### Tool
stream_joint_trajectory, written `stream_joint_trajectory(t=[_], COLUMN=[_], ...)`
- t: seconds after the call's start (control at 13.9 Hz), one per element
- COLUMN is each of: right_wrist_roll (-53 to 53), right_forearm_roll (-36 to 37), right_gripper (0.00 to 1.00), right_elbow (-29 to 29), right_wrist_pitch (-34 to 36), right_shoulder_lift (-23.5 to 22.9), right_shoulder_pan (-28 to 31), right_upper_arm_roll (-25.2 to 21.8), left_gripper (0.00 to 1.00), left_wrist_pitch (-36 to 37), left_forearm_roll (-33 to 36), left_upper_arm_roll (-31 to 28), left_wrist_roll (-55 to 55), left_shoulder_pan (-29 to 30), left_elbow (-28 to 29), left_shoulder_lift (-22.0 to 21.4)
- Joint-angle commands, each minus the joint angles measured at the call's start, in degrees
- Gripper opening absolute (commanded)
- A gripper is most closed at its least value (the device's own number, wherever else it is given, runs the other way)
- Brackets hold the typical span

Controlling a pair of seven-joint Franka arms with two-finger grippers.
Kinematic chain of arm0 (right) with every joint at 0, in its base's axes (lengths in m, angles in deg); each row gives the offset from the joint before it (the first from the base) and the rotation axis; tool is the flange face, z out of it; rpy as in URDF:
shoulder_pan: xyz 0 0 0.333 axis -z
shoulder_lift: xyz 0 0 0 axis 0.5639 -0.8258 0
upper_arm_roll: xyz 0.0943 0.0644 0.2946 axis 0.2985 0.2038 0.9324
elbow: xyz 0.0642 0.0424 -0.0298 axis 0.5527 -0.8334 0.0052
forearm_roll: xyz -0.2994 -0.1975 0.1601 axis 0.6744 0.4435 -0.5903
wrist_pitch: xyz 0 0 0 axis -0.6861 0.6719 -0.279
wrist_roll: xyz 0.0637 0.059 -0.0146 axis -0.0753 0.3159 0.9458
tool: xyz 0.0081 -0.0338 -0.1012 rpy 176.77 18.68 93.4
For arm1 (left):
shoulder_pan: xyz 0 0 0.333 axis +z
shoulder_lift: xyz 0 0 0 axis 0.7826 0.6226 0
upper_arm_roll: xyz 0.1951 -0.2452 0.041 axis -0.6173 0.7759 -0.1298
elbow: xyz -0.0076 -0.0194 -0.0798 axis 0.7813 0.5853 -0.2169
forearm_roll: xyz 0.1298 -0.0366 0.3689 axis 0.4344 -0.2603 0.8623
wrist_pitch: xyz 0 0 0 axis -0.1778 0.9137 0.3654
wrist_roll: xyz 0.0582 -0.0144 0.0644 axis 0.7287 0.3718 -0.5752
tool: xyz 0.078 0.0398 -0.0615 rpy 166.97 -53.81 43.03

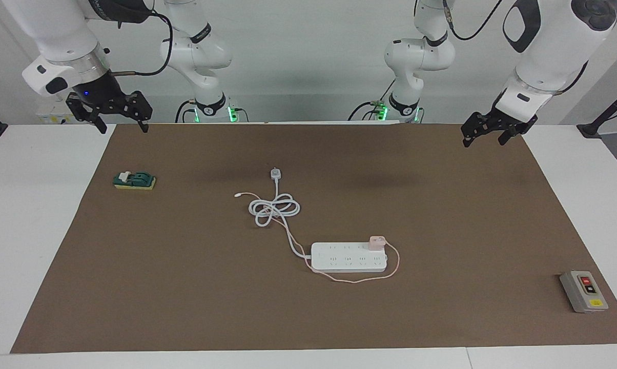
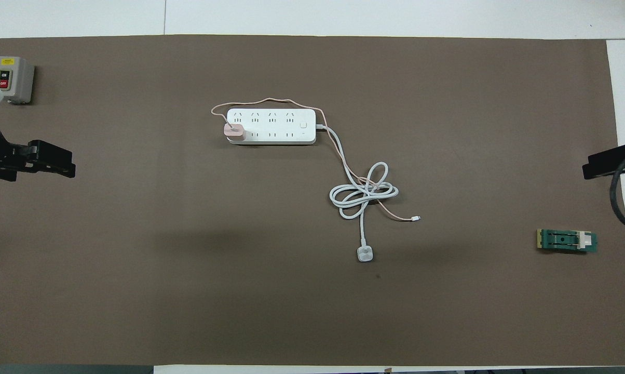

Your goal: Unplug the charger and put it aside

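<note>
On power strip (image 1: pixel 348 258), plugged charger (image 1: pixel 376 242)

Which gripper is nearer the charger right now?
Left. The left gripper hangs at its end of the mat, closer to the charger; the right gripper waits at the other end.

The only words that can be read are on the grey switch box (image 2: pixel 13 79) at the left arm's end of the tabletop: "ON" on its black button and "OFF" on its red button. The box also carries a small yellow label, but its print is too small to read.
</note>
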Motion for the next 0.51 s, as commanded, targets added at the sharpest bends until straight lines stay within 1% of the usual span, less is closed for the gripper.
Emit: stream_joint_trajectory(t=[0.0, 0.22, 0.43], right_wrist_roll=[-0.90, -0.37, -0.19], right_forearm_roll=[-0.89, -0.89, -0.80], right_gripper=[1.00, 1.00, 1.00], right_elbow=[-1.10, -1.10, -1.10], right_wrist_pitch=[-0.66, -0.66, -0.66], right_shoulder_lift=[0.94, 0.94, 0.94], right_shoulder_pan=[0.95, 0.95, 0.86], right_upper_arm_roll=[0.67, 0.67, 0.67], left_gripper=[1.00, 1.00, 1.00], left_wrist_pitch=[0.16, -2.38, -4.57], left_forearm_roll=[-0.54, -0.54, -0.54], left_upper_arm_roll=[-0.24, -0.24, -0.07], left_wrist_roll=[-0.67, -0.49, -0.57], left_shoulder_pan=[-0.06, -0.06, -1.29], left_elbow=[1.60, 0.99, 0.46], left_shoulder_lift=[-1.56, -1.47, -1.38])
